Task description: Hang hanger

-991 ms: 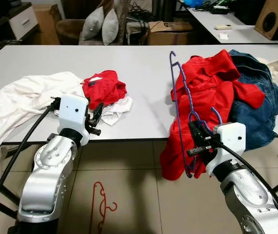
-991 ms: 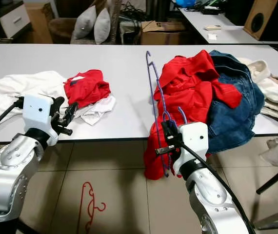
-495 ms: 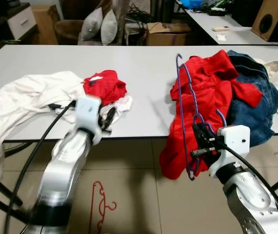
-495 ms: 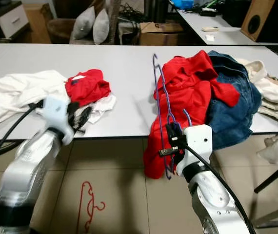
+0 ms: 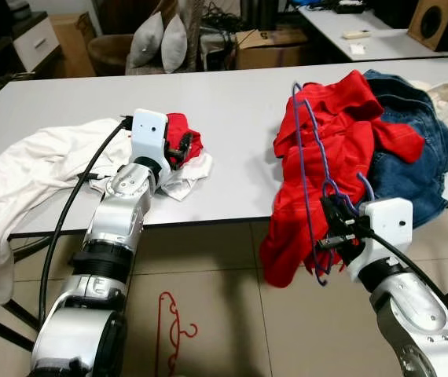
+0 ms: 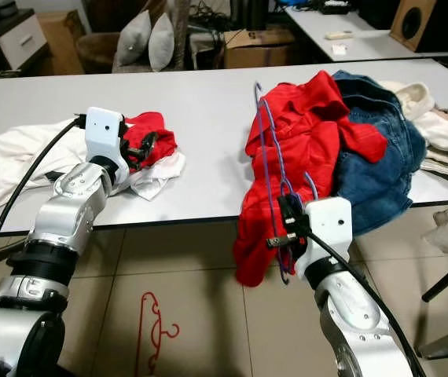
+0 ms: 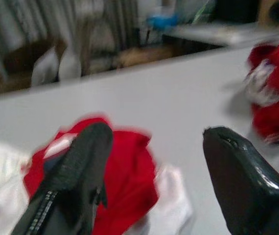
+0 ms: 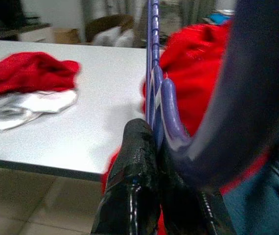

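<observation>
My right gripper (image 5: pixel 332 229) is in front of the table's front edge, shut on the middle of a purple hanger (image 8: pixel 152 58). The hanger stands upright against a red shirt (image 5: pixel 342 133) that spills over the edge, with one end (image 5: pixel 294 86) above the tabletop. In the right wrist view both fingers (image 8: pixel 134 161) pinch the purple bar. My left gripper (image 5: pixel 181 146) is over the table, open, just above a small crumpled red garment (image 6: pixel 159 127). The left wrist view shows its fingers (image 7: pixel 83 161) wide apart with that red cloth between them.
The white table (image 5: pixel 232 118) also holds a white cloth (image 5: pixel 43 157) at the left, and blue jeans (image 5: pixel 413 157) and pale clothes (image 6: pixel 444 126) at the right. A red hanger (image 5: pixel 173 330) lies on the tiled floor under the table. Chairs, cushions and boxes stand behind.
My left arm has reached forward over the small red garment. The right gripper still holds the purple hanger, shifted only slightly.
</observation>
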Robot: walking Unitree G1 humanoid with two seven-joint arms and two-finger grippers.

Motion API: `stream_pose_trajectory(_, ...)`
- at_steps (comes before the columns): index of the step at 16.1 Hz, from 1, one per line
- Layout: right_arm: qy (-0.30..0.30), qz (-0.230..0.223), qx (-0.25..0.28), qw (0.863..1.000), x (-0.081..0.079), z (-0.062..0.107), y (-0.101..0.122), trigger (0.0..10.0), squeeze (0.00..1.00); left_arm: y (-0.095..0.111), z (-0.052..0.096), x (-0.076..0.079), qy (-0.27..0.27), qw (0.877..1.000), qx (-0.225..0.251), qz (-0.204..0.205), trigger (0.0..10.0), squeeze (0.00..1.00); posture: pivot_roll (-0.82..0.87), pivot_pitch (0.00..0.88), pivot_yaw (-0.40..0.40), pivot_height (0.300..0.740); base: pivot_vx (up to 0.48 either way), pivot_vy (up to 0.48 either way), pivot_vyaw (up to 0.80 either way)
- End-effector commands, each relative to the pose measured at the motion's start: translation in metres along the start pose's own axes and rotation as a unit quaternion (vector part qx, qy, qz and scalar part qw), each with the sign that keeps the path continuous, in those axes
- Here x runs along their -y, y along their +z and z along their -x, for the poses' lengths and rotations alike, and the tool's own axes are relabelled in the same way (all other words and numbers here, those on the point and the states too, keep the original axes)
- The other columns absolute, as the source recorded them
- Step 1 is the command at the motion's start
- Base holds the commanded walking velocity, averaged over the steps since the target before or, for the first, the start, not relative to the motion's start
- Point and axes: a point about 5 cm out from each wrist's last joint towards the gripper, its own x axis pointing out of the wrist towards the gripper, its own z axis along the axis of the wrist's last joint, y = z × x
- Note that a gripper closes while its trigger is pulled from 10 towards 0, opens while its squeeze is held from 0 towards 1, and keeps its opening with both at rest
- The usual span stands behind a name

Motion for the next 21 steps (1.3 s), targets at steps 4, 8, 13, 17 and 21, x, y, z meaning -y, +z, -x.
stream_pose_trajectory(4, -0.015, -0.014, 0.003, 1.0, -0.008, 0.01, -0.005, 10.0, 0.0, -0.011, 0.062, 0.011, -0.023, 0.999, 0.032, -0.004, 10.0, 0.0, -0.06, 0.0, 0.075, 0.74, 0.0, 0.0, 0.0)
stream_pose_trajectory(8, -0.004, -0.015, -0.002, 1.0, -0.015, 0.006, -0.01, 10.0, 0.0, -0.01, 0.083, 0.022, -0.006, 1.0, 0.025, 0.0, 10.0, 0.0, -0.02, 0.0, 0.05, 0.74, 0.304, 0.0, 0.2)
stream_pose_trajectory(13, -0.021, -0.038, 0.005, 0.999, -0.01, 0.006, -0.011, 10.0, 0.0, -0.011, 0.088, 0.024, -0.009, 1.0, 0.005, -0.004, 10.0, 0.0, -0.01, 0.0, 0.052, 0.74, 0.34, 0.0, 0.32)
stream_pose_trajectory(17, -0.019, -0.036, 0.007, 0.999, -0.012, 0.006, -0.011, 10.0, 0.0, -0.01, 0.088, 0.027, -0.019, 1.0, 0.001, -0.002, 10.0, 0.0, -0.01, 0.0, 0.056, 0.74, 0.34, 0.0, 0.0)
stream_pose_trajectory(21, -0.016, -0.032, 0.007, 0.999, -0.013, 0.006, -0.011, 10.0, 0.0, -0.014, 0.088, 0.029, -0.017, 1.0, -0.014, 0.008, 10.0, 0.0, -0.01, 0.0, 0.055, 0.74, 0.163, 0.0, 0.0)
